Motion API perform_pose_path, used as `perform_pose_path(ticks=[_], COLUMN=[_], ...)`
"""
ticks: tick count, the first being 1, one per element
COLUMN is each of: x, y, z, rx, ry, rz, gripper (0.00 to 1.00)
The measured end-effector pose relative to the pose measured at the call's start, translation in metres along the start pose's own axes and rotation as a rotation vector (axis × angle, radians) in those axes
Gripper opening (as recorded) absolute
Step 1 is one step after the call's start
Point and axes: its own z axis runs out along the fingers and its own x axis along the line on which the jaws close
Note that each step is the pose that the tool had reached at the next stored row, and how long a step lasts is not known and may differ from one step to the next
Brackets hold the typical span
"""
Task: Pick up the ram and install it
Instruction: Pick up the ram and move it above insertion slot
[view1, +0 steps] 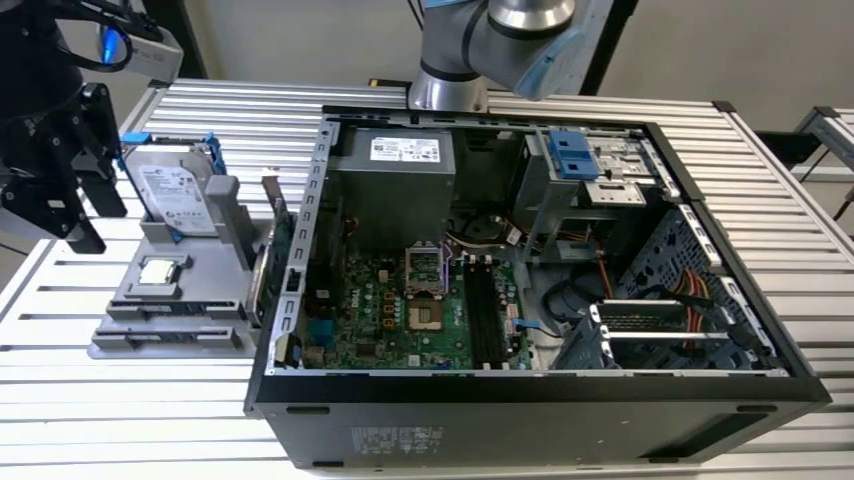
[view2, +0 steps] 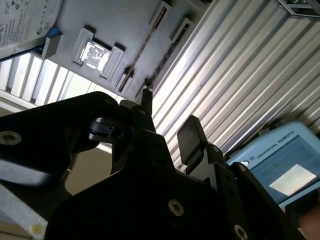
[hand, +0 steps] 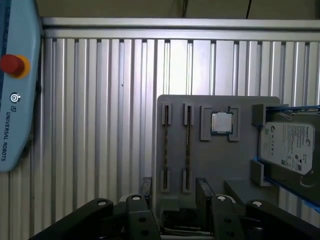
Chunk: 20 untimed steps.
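The ram (hand: 188, 145) stands on its long edge in a slot of the gray holder (hand: 220, 165), kept by small notched blocks at both ends. In the first wrist view it shows as one thin line. I think it is stored like this so that its upper edge is free and its two flat faces can be taken from above. The slot next to it shows a similar thin line, but I cannot tell if that is a second stick. On the same holder the processor chip (hand: 221, 123) lies flat in its own recess and the hard drive (hand: 287, 147) stands at the holder's other end, so each part has a fixed place. The computer case (view1: 534, 390) lies on the worktop (view1: 134, 420) just beside the holder with its open side up, probably so that the board inside can be reached from above. The gripper (hand: 174, 192) hangs near the holder's edge at one end of the slots, its jaws spread apart and holding nothing. The ram is below the jaws and apart from them, in line with the gap between them, not yet lifted.
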Motion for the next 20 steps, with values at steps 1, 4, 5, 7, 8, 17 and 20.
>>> perform_pose_path(ticks=[1,4,5,7,8,17,20], x=[0.0,-0.0001,-0.0001,-0.0002,-0.0003,-0.0008,-0.0008], y=[0.0,-0.0001,-0.0001,-0.0001,-0.0001,-0.0007,-0.0007], z=[0.0006,0.0027,0.0031,0.0047,0.0057,0.0222,0.0226], rx=[0.0,0.0,0.0,0.0,0.0001,0.0036,0.0033], ry=[0.0,-0.0003,-0.0007,-0.0035,-0.0037,-0.0052,-0.0049], rz=[0.0,0.0,0.0,0.0,0.0,0.0,0.0], gripper=[1.0,1.0,1.0,1.0,1.0,1.0,1.0])
